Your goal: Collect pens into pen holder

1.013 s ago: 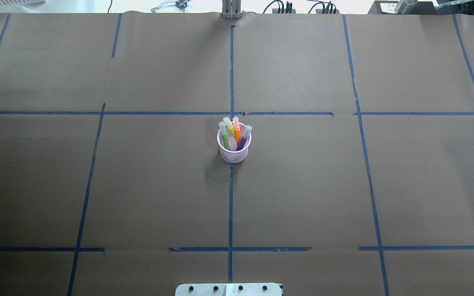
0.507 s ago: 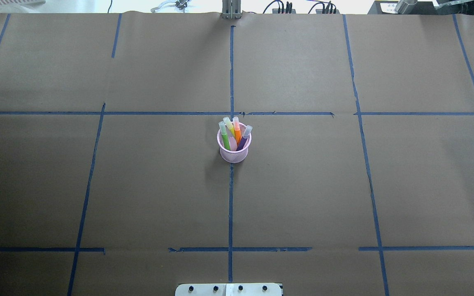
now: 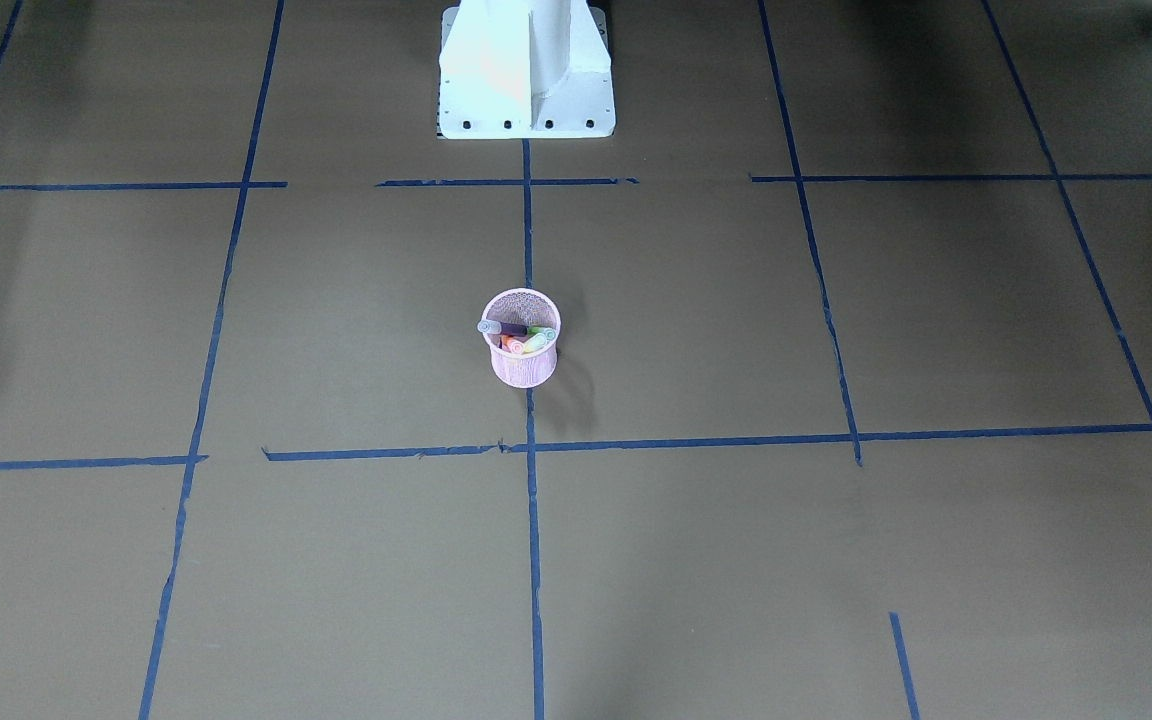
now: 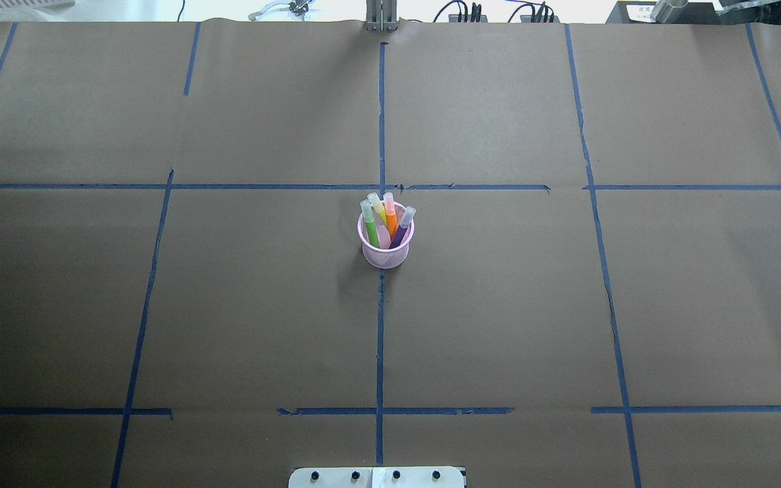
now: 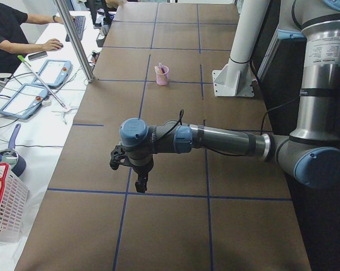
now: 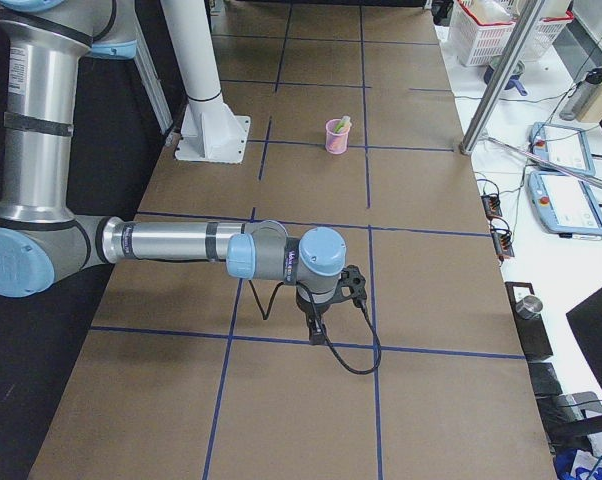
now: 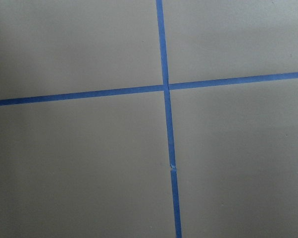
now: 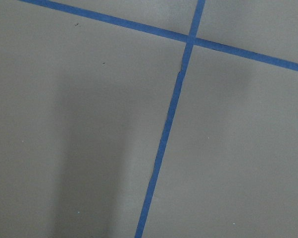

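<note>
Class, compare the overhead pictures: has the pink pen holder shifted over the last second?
No. The pen holder stays in the same spot, just below the blue tape crossing in the overhead view, on the centre tape line.

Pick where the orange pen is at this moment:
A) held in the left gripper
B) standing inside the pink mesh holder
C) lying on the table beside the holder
B: in the overhead view the orange pen stands cap-up inside the pen holder, alongside the green pen and the purple pen.
</note>
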`<control>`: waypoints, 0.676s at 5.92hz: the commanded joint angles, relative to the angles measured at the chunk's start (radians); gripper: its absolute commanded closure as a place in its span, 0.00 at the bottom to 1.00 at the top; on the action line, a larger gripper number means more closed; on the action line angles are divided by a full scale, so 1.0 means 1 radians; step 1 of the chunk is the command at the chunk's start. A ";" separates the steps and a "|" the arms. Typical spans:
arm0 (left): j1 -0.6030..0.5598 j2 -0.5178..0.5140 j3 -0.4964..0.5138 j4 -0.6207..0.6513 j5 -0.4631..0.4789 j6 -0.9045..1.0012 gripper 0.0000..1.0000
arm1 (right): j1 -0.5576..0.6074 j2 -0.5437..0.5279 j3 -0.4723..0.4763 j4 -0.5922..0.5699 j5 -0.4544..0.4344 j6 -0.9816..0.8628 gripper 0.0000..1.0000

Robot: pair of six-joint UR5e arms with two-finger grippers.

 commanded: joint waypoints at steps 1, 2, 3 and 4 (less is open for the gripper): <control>0.002 0.008 -0.007 -0.030 0.002 0.002 0.00 | 0.000 0.003 0.001 0.000 0.001 0.005 0.00; 0.002 0.012 -0.003 -0.023 -0.003 0.002 0.00 | 0.000 0.003 0.002 0.000 0.003 0.008 0.00; 0.001 0.012 -0.009 -0.019 -0.003 0.002 0.00 | -0.001 0.003 0.004 0.000 0.003 0.008 0.00; 0.001 0.018 -0.007 -0.018 0.002 0.002 0.00 | 0.000 0.003 0.005 0.000 0.004 0.008 0.00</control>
